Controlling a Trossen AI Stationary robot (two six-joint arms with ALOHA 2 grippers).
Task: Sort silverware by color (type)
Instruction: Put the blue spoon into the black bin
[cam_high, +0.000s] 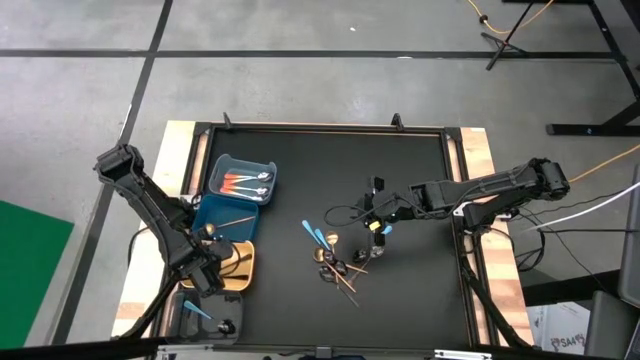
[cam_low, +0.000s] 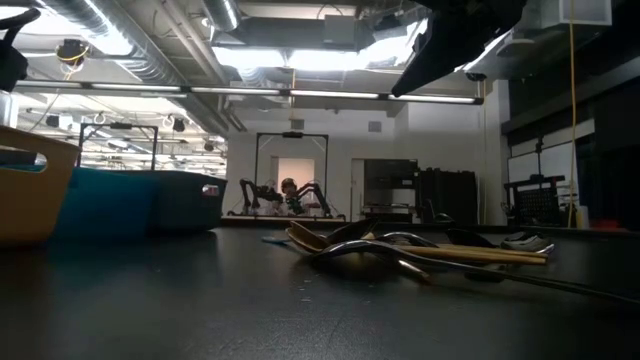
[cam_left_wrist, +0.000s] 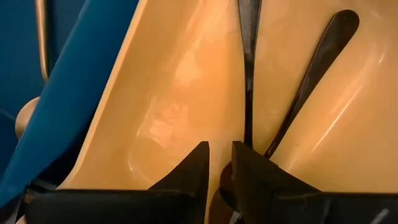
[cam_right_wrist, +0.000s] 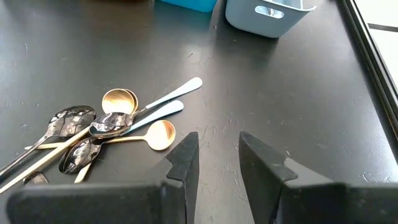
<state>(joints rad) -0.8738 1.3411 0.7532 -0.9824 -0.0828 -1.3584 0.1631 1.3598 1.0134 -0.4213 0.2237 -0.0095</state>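
My left gripper (cam_high: 211, 264) (cam_left_wrist: 219, 158) points down into the yellow bin (cam_high: 243, 262) (cam_left_wrist: 180, 74), its fingers a small gap apart with nothing between them. Two black pieces of silverware (cam_left_wrist: 249, 68) (cam_left_wrist: 317, 68) lie on the bin's floor; the end of one reaches right beside one finger. Whether they touch, I cannot tell. My right gripper (cam_high: 378, 228) (cam_right_wrist: 217, 162) hangs open above the mat, clear of it. A pile of gold, dark and light blue spoons (cam_high: 338, 265) (cam_right_wrist: 118, 124) lies on the mat near it.
A grey-blue bin (cam_high: 218, 165) holds orange-handled pieces. The dark blue bin (cam_high: 225, 212) (cam_left_wrist: 81, 74) beside the yellow one holds a gold piece (cam_left_wrist: 42, 37). A grey bin (cam_high: 208, 322) at the near left holds a light blue spoon. Bare black mat spreads between the bins and the pile.
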